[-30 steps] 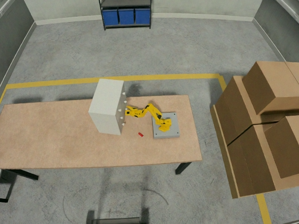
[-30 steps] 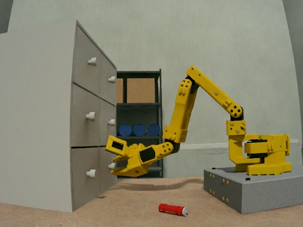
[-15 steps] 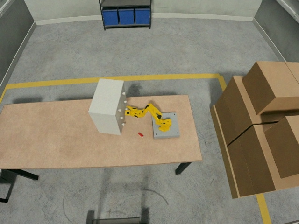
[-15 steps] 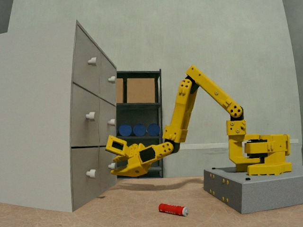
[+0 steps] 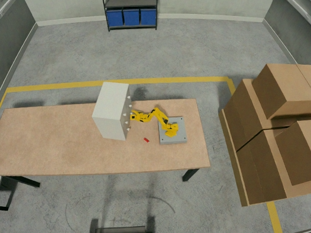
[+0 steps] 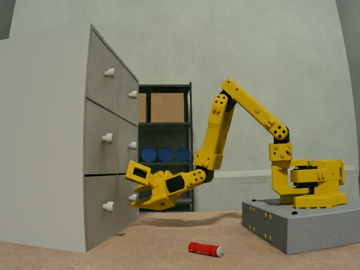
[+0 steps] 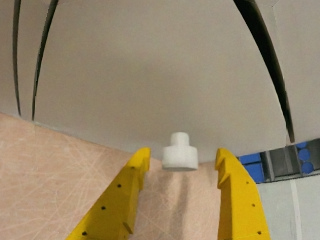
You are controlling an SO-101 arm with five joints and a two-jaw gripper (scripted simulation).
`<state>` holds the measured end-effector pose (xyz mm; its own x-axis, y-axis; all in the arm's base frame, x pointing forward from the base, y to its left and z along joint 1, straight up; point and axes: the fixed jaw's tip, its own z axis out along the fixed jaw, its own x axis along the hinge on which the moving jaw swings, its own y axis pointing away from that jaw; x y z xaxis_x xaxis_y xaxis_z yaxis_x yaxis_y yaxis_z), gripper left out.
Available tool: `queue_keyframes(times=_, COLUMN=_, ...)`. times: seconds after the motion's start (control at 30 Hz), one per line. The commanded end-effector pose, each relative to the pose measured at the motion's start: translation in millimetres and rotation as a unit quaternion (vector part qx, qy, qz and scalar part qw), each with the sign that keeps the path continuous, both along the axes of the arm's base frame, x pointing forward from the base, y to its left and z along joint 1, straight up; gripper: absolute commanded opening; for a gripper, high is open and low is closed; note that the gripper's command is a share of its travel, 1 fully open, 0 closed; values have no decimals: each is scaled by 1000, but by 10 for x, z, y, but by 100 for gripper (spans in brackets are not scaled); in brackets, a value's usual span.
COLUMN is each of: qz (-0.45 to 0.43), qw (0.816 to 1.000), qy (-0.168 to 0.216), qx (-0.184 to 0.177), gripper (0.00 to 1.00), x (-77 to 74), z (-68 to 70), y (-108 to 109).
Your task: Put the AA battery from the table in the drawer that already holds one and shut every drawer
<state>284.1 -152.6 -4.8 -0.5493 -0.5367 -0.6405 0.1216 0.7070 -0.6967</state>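
Observation:
A white cabinet (image 5: pixel 112 110) with six small drawers stands on the table, and all its drawers look shut. A red AA battery (image 5: pixel 146 140) lies on the table between the cabinet and the arm's base; it also shows in the exterior view (image 6: pixel 206 248). My gripper (image 6: pixel 135 197) is low, at the bottom drawer on the far side. In the wrist view its fingers stand apart on either side of that drawer's white knob (image 7: pixel 180 151), whose head sits between the tips. The fingers hold nothing. The drawers' contents are hidden.
The arm sits on a grey base block (image 5: pixel 172 134) to the right of the cabinet. Stacked cardboard boxes (image 5: pixel 271 130) stand off the table to the right. A dark shelf with blue bins (image 5: pixel 130 15) stands at the back wall.

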Motion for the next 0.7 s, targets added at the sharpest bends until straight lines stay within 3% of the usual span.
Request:
queue_keyframes(times=0.0, qz=6, qw=1000, qy=9, qx=2, gripper=21, x=-18, z=-52, y=46)
queue_keyframes(times=0.67, qz=6, qw=1000, qy=9, qx=2, gripper=19, x=-19, z=-55, y=47)
